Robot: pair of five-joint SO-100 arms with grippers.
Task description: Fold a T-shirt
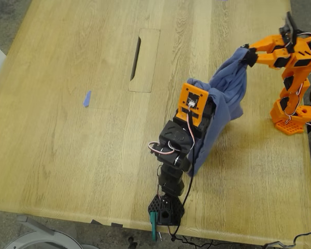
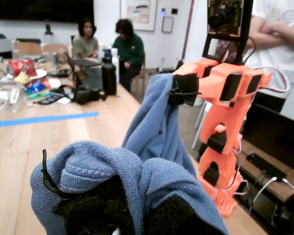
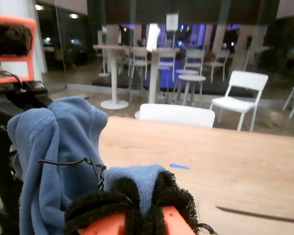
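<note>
Above the tabletop [image 1: 67, 155], both tools gripped the T-shirt [image 1: 225, 98]: first tool [image 2: 137, 215] clamped cloth, second tool [image 3: 137, 208] likewise.

Soft blue cloth T-shirt [image 1: 227, 98], matt and a bit fuzzy. Light wood table [image 1: 67, 155], smooth with fine grain. Shiny orange and black plastic arms. Rough black fuzzy pads [image 2: 185, 89] on my second gripper [image 1: 247, 56].

Wooden table [image 1: 67, 155]; blue tape scrap [image 1: 86, 98] on it.
</note>
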